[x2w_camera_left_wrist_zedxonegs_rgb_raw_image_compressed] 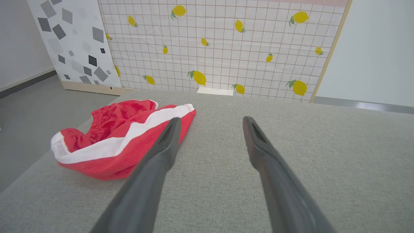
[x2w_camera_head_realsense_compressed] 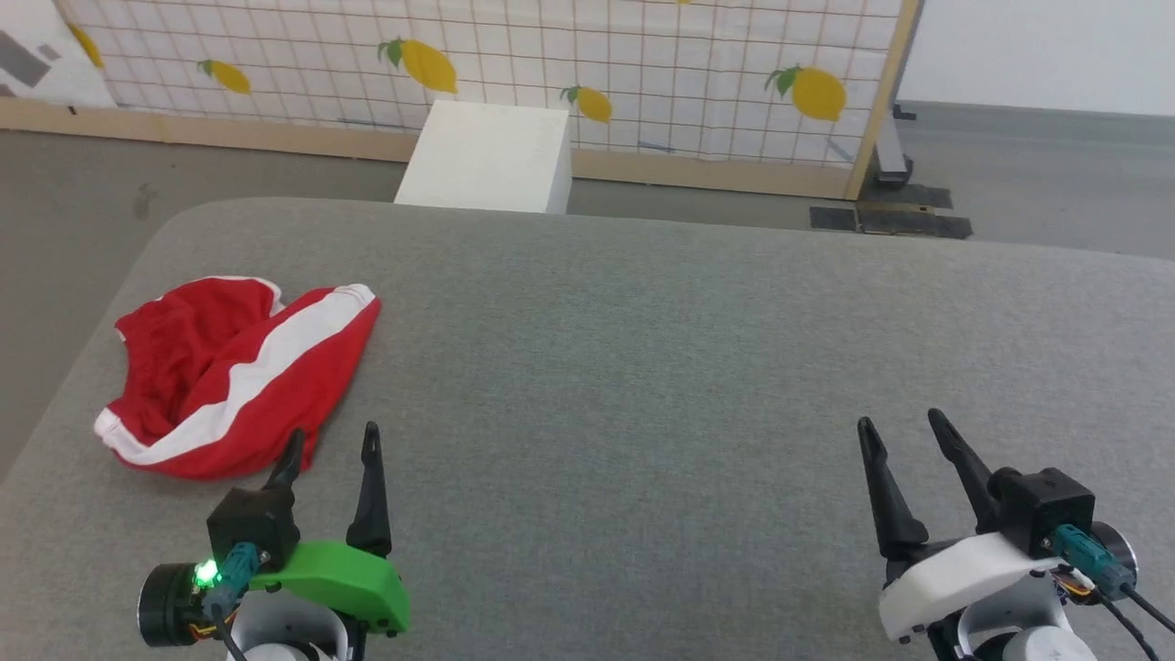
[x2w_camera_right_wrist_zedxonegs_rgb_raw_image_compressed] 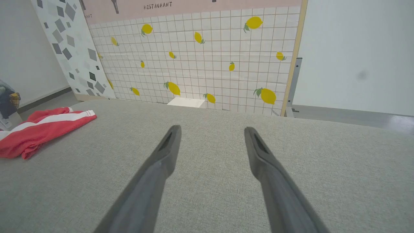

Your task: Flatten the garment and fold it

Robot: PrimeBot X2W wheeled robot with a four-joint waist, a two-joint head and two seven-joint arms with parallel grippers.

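Head view first: my left gripper (x2w_camera_head_realsense_compressed: 332,430) sits at the lower left of the frame. Its green-shelled wrist is low, and both dark fingers point up the picture, spread apart with nothing between them. My right gripper (x2w_camera_head_realsense_compressed: 899,419) is at the lower right on its white-shelled wrist. Its fingers are parted too, leaning a touch toward the upper left, and it is empty as well. Both are well above the grey table (x2w_camera_head_realsense_compressed: 643,367), well apart from each other.

The shorts (x2w_camera_head_realsense_compressed: 229,376) lie crumpled at the left of the frame, near the table's left edge and just above my left gripper. The red cloth is bunched, and the white stripe runs diagonally from lower left to upper right. One finger of my left gripper overlaps the lower right hem in the picture; I cannot tell whether it touches.

In the left wrist view, my left gripper (x2w_camera_left_wrist_zedxonegs_rgb_raw_image_compressed: 212,119) rises from the bottom edge, wide open. The shorts (x2w_camera_left_wrist_zedxonegs_rgb_raw_image_compressed: 123,142) are left of centre, and the left-hand finger crosses in front of the red cloth.

In the right wrist view, my right gripper (x2w_camera_right_wrist_zedxonegs_rgb_raw_image_compressed: 212,127) is splayed over bare grey table. The shorts (x2w_camera_right_wrist_zedxonegs_rgb_raw_image_compressed: 38,129) are far off at the left edge of the frame.

Beyond the table, at the top of the head view, stand a white box (x2w_camera_head_realsense_compressed: 486,156) and a lemon-print panel (x2w_camera_head_realsense_compressed: 643,64).
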